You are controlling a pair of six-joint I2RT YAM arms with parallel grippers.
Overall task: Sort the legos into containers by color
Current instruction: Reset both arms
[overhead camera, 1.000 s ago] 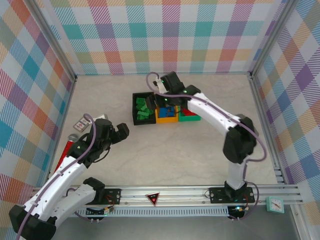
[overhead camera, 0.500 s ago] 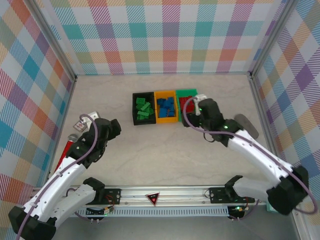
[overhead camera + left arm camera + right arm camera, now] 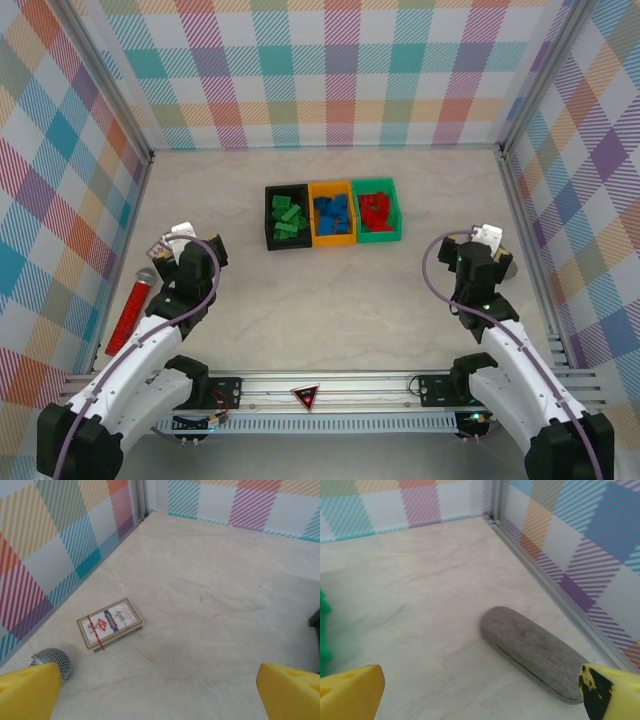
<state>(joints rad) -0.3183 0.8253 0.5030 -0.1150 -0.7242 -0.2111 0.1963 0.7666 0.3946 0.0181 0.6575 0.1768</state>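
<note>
Surface: beige marbled tabletop, plaid walls on three sides.
Bins: three in a row at 12 o'clock from table centre, sides touching. Black plastic bin is at the 9 o'clock end, orange plastic bin in the middle, green plastic bin at the 3 o'clock end.
Legos: green lego bricks in the black bin, blue lego bricks in the orange bin, red lego bricks in the green bin.
Left tool: my left gripper hovers at 9 o'clock above the table, released, yellow fingers spread wide with nothing between them.
Left side clutter: small patterned card box lies flat at 11 o'clock from my left gripper. Red glittery tube with mesh head lies just beside the left wall.
Right tool: my right gripper hovers at 3 o'clock above the table, released, fingers wide apart, holding nothing.
Right side clutter: grey oblong flat object lies on the table at 1 o'clock from my right gripper, near the right wall, well apart from the bins.
</note>
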